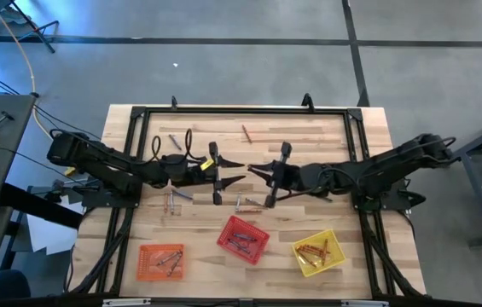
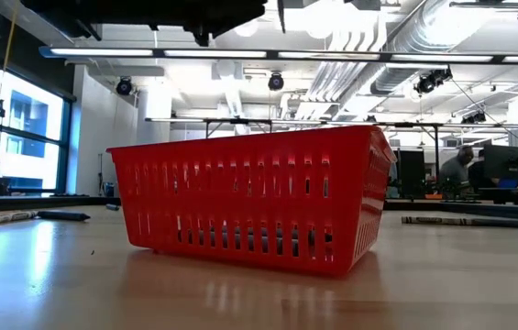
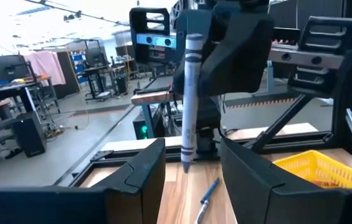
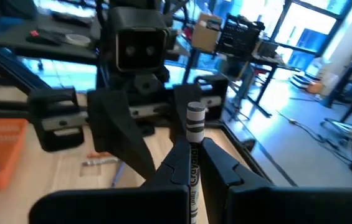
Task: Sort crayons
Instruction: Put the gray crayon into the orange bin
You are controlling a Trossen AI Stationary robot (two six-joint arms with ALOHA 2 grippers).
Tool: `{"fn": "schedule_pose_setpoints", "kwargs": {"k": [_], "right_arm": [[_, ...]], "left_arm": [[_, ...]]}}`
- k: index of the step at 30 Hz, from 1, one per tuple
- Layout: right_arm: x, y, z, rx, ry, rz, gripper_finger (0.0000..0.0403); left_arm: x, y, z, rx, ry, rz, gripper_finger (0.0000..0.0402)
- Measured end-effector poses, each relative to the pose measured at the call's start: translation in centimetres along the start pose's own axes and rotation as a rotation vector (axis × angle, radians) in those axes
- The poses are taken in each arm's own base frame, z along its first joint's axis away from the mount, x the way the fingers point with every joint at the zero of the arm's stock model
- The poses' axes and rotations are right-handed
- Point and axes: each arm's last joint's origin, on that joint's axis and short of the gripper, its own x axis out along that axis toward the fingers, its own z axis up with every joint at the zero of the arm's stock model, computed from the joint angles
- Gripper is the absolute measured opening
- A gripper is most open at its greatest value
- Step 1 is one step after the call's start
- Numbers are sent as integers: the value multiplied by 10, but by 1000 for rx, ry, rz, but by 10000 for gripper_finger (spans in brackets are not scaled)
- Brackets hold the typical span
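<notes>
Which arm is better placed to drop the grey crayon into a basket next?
Right, probably: the right claw is already shut on the grey crayon, while the left claw faces it open and empty.

Grey crayon point(image 4: 194, 149) upright between end-effector fingers

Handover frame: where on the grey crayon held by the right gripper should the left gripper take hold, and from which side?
Probably on the free lower shaft of the grey crayon, below where the right gripper clamps it. It hangs upright between the open fingers of the left gripper, so come straight on, level, closing across the shaft.
</notes>
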Motion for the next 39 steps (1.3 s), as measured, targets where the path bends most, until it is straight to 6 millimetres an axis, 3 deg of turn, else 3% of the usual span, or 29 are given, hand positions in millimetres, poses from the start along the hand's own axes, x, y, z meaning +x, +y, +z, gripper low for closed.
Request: {"fn": "schedule_pose_setpoints", "kwargs": {"k": [17, 21, 26, 30, 34, 39], "right_arm": [[24, 4, -6, 23, -92, 66, 0], [24, 4, -4, 11, -110, 62, 0], [24, 4, -4, 12, -112, 62, 0], [24, 4, -4, 9, -107, 63, 2], [24, 4, -5, 7, -95, 65, 30], [14, -2, -6, -31, 11, 69, 99]], "left_arm": [[1, 0, 6, -10, -41, -27, 136], [1, -1, 5, -8, -34, -28, 99], [1, -1, 5, -5, -31, -29, 15], [1, -1, 5, -5, -29, -25, 10], [1, -1, 4, -5, -23, -23, 6], [1, 0, 5, -24, -14, -21, 4]]}}
